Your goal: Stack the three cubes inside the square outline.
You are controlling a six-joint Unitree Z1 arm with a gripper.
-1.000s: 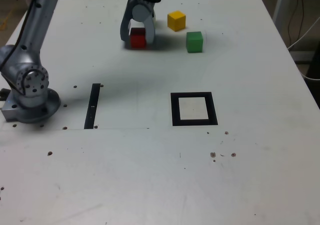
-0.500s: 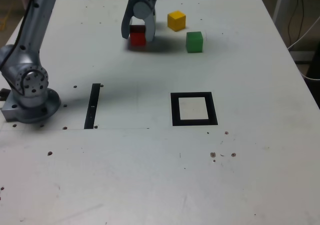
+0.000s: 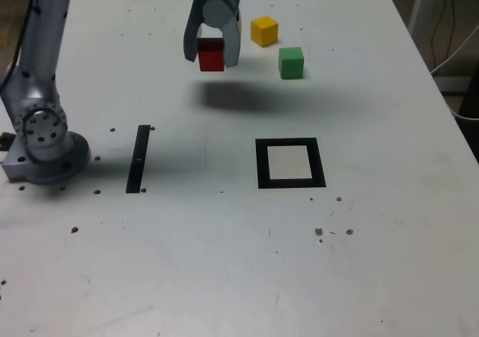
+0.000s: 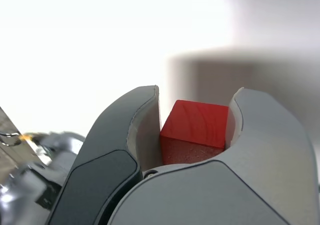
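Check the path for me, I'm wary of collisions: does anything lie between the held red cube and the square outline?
Nothing visible does. The table between the red cube and the square outline is bare.

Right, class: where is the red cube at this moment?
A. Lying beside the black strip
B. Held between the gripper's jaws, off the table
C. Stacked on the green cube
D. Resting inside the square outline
B: the red cube sits clamped in the gripper, its shadow on the table below.

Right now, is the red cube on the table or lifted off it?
Lifted: the red cube sits clamped in the tool, its shadow cast apart on the table.
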